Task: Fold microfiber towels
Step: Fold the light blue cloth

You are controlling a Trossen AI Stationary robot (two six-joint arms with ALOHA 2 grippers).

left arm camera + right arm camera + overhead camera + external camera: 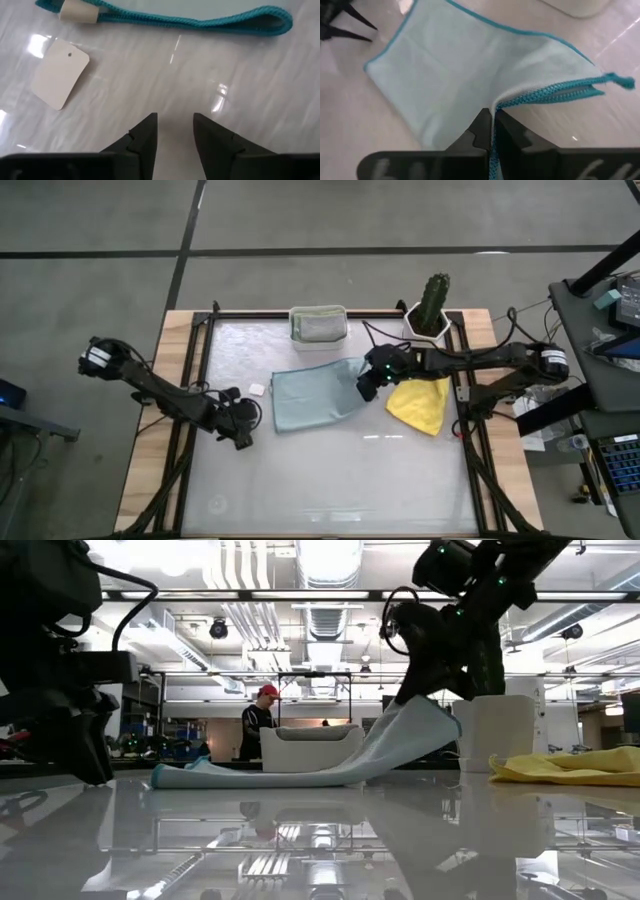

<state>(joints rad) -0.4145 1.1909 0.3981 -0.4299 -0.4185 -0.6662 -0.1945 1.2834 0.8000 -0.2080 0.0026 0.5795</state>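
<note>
The table [330, 480] is a glossy white sheet in a black frame, and everything below is placed relative to the pale blue-grey towel [312, 397] lying near its middle. That towel is spread mostly flat, teal-edged, with its corner on the cactus side lifted off the surface — the low view shows the cloth rising in a slope from the tabletop up to the right gripper [493, 131], whose fingers are pinched tight on the edge. Just beyond that lifted corner, on the side away from the left arm, the yellow towel [421, 405] lies crumpled, close to the blue-grey one but not clearly touching it. Behind the blue-grey towel, at the table's far edge, stands the white tub [318, 326] with a sage green towel [320, 327] inside. A potted cactus [432, 308] stands at the far edge too, behind the yellow towel. The left gripper [175, 131] hovers low just beside the towel's opposite edge, fingers parted and holding nothing — its view shows the teal hanging loop [195, 19] and a small white tag [59, 72] on the table.
</note>
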